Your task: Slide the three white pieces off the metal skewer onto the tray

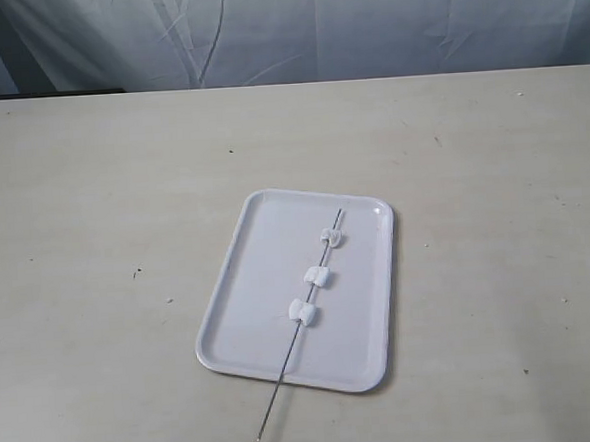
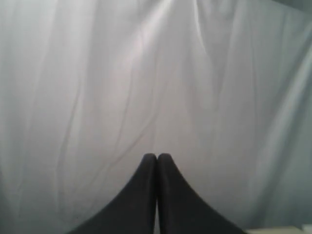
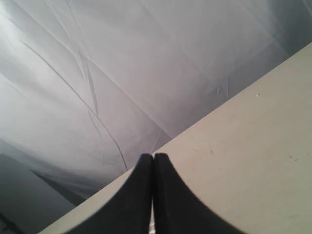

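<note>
So, tray [image 1: 241, 284]: white, flat on the tan table [image 1: 96, 243].
Skewer [image 1: 284, 367]: thin metal stick, slanted across the tray; its near end pokes past the rim.
White pieces [image 1: 316, 276]: three, all on the stick, in a row over the tray, set apart.
Left gripper [image 2: 156, 157]: pressed together, holding nothing, facing a white cloth [image 2: 146, 73].
Right gripper [image 3: 153, 157]: pressed together, holding nothing, facing table and cloth.
</note>
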`<state>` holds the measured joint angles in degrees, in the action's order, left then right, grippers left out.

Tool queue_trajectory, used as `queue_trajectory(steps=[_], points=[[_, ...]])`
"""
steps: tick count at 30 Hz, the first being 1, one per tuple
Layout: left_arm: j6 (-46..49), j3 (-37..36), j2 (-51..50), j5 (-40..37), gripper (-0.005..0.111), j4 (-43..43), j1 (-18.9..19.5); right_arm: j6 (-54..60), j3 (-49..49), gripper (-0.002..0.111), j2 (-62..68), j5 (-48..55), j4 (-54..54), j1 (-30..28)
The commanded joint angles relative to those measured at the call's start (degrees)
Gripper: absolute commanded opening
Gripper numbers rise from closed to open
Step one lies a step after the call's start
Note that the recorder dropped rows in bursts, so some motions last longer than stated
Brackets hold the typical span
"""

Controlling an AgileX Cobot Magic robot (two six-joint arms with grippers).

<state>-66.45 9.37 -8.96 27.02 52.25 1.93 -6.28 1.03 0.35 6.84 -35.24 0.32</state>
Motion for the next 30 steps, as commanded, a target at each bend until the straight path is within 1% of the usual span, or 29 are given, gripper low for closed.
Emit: queue_trajectory(steps=[1,2,5,8,11,14,17,18,20,24,25,28,30], points=[[-20.26,6.46,-12.0,8.62,0.001,22.41,0.19,0.26,3.86,-0.001,-0.35,6.43,-0.18,-0.17],[-23.79,7.91,-15.32,10.67,0.003,27.32,0.19,0.6,4.71,-0.001,-0.35,7.6,-0.18,-0.17],[-33.05,10.85,-24.94,17.01,0.007,38.4,0.19,3.35,7.06,-0.001,0.31,11.81,-0.99,-0.17],[-37.81,13.35,-34.34,22.53,0.014,47.01,0.19,9.0,9.09,-0.001,3.43,16.85,-5.51,-0.17],[-39.59,14.83,-40.85,26.54,0.027,47.7,0.19,17.94,10.94,-0.001,8.68,21.77,-13.01,-0.17],[-39.59,15.21,-45.06,26.95,0.038,47.7,0.19,28.56,13.3,-0.001,16.66,26.29,-21.97,-0.17],[-39.59,15.21,-47.46,26.71,0.046,47.7,0.19,38.57,16.71,0.0,25.18,31.01,-29.11,-0.17],[-39.59,15.21,-47.79,26.82,0.049,47.7,0.19,41.15,18.09,0.003,28.37,32.58,-30.96,-0.17],[-39.59,15.21,-48.01,26.64,0.054,47.7,0.19,44.1,21.01,0.013,34.13,36.48,-33.5,-0.17],[-39.59,15.21,-48.01,24.34,0.06,47.7,0.19,47.75,25.91,0.045,46.51,47.28,-38.88,-0.17],[-39.59,15.21,-48.01,23.79,0.061,47.7,0.19,47.75,26.92,0.05,49.31,49.55,-39.55,-0.17],[-39.59,15.21,-48.01,23.79,0.061,47.7,0.19,47.75,29.77,0.051,56.0,55.86,-39.73,0.03],[-39.59,15.21,-48.12,26.95,0.061,47.7,0.19,47.87,31.0,0.051,59.41,58.08,-40.31,2.39]])
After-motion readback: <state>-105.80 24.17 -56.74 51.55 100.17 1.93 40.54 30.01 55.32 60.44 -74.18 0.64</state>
